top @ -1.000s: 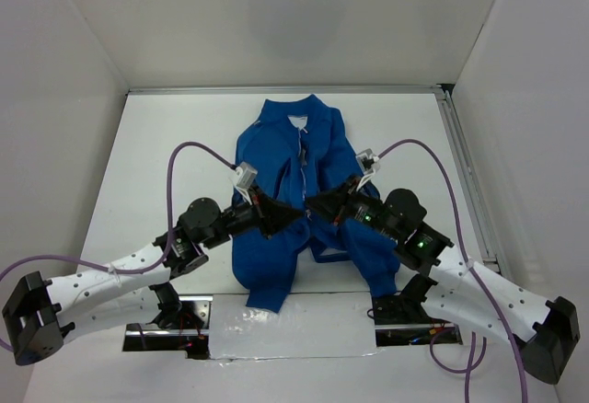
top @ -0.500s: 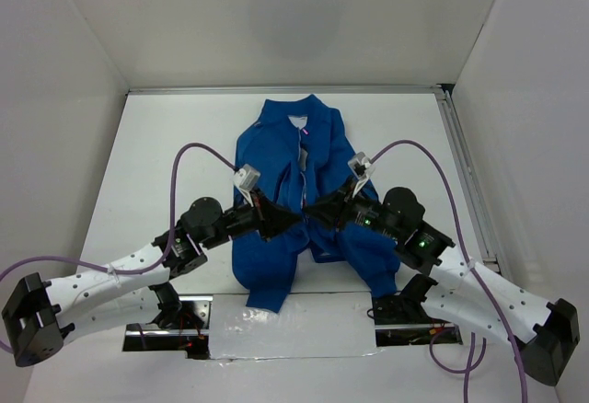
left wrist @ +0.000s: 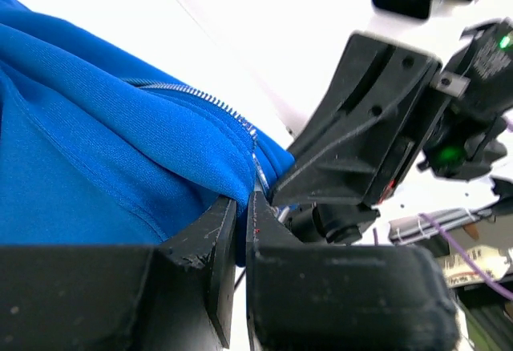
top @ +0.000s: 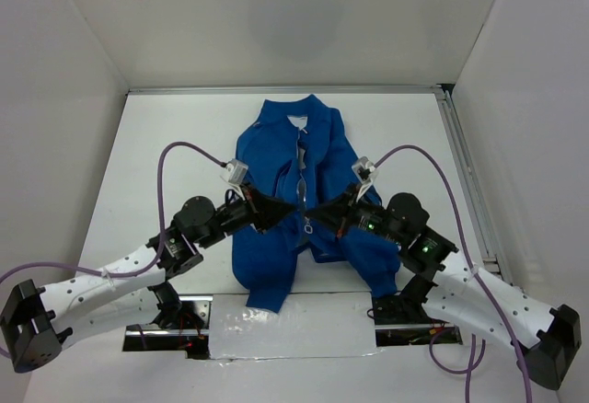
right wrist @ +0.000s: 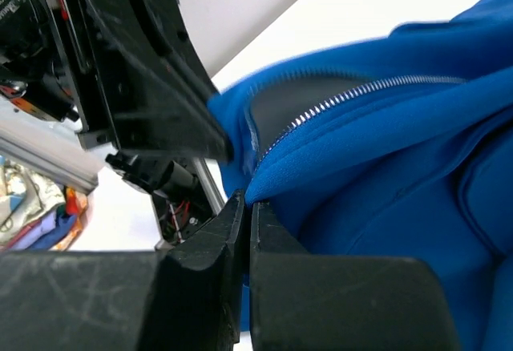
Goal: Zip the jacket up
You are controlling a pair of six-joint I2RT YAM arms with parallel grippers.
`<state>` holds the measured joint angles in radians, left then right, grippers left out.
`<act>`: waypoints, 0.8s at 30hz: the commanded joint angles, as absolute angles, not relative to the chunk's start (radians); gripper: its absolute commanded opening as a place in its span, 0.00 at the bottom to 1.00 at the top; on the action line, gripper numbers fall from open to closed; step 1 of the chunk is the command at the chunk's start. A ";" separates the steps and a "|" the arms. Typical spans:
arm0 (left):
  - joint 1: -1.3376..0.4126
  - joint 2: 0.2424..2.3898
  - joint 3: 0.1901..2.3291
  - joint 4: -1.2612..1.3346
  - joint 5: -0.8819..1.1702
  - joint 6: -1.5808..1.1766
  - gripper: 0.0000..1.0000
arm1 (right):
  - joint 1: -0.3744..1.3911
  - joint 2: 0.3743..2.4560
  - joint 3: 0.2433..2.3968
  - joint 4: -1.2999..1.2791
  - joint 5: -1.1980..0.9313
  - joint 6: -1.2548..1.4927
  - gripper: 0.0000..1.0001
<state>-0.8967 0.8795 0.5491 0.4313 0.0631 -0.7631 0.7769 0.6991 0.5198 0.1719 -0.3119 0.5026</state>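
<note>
The royal-blue jacket (top: pixel 304 159) lies on the white table with its collar at the far end and its front zipper running down the middle. My left gripper (top: pixel 293 212) is shut on the left front edge near the bottom; in the left wrist view its jaws (left wrist: pixel 243 207) pinch blue fabric beside the silver zipper teeth (left wrist: pixel 204 97). My right gripper (top: pixel 315 213) is shut on the right front edge, facing the left one; in the right wrist view its jaws (right wrist: pixel 246 203) pinch the fabric (right wrist: pixel 385 151) below the zipper teeth (right wrist: pixel 345 98). The two fingertips nearly touch.
White walls enclose the table (top: pixel 166 136) on three sides. A metal rail (top: pixel 465 173) runs along the right edge. Purple cables (top: pixel 184 150) arc over both arms. The arm bases stand at the near edge on foil-covered plates (top: pixel 285 329).
The right gripper has shifted slightly toward the near edge while holding the jacket's front edge. The left wrist has swung a little to the left.
</note>
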 commanded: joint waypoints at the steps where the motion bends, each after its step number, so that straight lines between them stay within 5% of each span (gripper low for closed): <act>1: -0.890 0.836 0.558 0.492 0.018 -0.776 0.00 | 0.790 0.640 0.492 0.273 -0.327 0.549 0.00; 24: -0.888 0.851 0.525 0.592 0.170 -0.831 0.00 | 0.785 0.623 0.370 0.603 -0.242 0.758 0.00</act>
